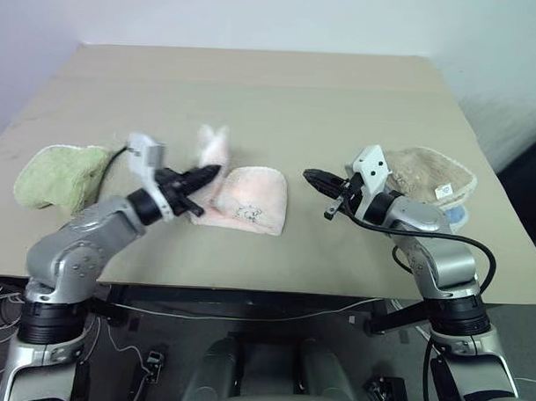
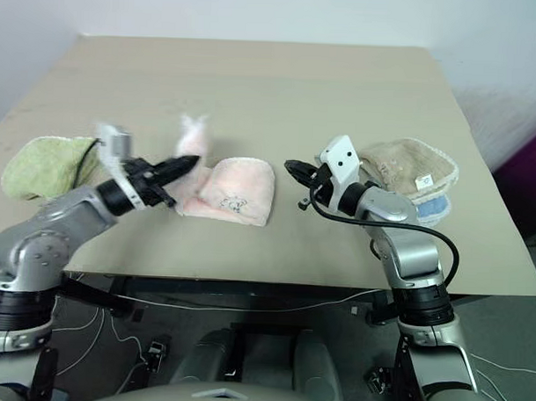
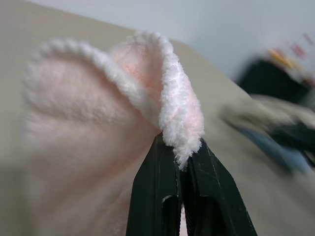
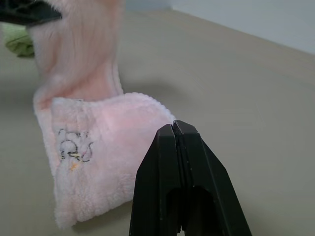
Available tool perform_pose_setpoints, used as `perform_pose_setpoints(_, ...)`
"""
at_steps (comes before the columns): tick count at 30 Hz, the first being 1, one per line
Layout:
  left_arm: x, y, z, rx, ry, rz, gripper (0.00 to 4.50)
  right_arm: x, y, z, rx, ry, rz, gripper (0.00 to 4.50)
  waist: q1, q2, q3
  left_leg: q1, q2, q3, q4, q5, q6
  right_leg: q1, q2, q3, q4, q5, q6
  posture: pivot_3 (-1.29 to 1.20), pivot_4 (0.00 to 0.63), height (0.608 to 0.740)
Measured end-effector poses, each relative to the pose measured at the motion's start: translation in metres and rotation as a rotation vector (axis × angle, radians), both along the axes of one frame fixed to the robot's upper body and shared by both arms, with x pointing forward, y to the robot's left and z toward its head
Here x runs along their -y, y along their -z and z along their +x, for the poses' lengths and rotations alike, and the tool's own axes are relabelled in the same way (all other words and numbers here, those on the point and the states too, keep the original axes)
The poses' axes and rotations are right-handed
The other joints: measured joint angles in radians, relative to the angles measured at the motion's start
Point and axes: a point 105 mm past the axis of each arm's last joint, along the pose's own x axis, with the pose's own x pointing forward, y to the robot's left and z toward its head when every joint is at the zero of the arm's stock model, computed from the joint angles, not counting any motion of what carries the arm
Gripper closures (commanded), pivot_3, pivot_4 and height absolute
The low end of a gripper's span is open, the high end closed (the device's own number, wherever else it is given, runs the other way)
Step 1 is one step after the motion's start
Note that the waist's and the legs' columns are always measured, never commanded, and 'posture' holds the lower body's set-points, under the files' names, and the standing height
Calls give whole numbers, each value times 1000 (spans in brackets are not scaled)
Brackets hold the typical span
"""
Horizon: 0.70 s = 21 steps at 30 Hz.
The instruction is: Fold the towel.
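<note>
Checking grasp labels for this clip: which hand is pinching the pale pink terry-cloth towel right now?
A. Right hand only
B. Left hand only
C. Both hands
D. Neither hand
B: the left hand is shut on a raised edge of the pale pink terry-cloth towel, while the right hand is shut on nothing and hangs apart from the cloth.

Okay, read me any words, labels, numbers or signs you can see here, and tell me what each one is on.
No readable text.
Pink towel: small outline drawing, no letters that can be made out.
Beige towel: white tag with a dark mark, too small to read.
Green towel: nothing printed that shows.
</note>
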Motion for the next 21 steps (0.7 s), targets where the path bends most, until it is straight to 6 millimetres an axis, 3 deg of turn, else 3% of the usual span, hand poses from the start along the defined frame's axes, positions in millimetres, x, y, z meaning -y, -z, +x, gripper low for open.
perform_pose_setpoints(3, 30, 7, -6, 32, 126, 112, 4475, 1, 0, 1, 0, 11, 1, 4500, 1, 0, 0, 0, 0, 0, 0, 0, 0, 0, 0, 0, 0, 0, 0, 0, 150, 740)
perform_pose_setpoints(9, 64, 29, -4, 76, 232, 308, 4475, 5, 1, 2, 2, 36, -5, 4500, 4, 0, 0, 0, 0, 0, 0, 0, 0, 1, 1, 0, 0, 0, 0, 0, 150, 740)
perform_pose_setpoints(14, 71, 52, -2, 39, 255, 397, 4475, 11, 3, 2, -4, 57, -2, 4500, 2, 0, 0, 0, 0, 0, 0, 0, 0, 0, 1, 0, 0, 0, 0, 0, 150, 740)
perform_pose_setpoints(18, 69, 56, -2, 38, 262, 423, 4475, 12, 3, 2, -2, 64, -2, 4500, 3, 0, 0, 0, 0, 0, 0, 0, 0, 1, 1, 0, 0, 0, 0, 0, 150, 740)
perform_pose_setpoints(21, 72, 56, -4, 36, 278, 408, 3776, 12, 3, 3, -1, 66, -2, 4500, 3, 0, 0, 0, 0, 0, 1, 0, 0, 1, 1, 0, 0, 0, 0, 0, 150, 740)
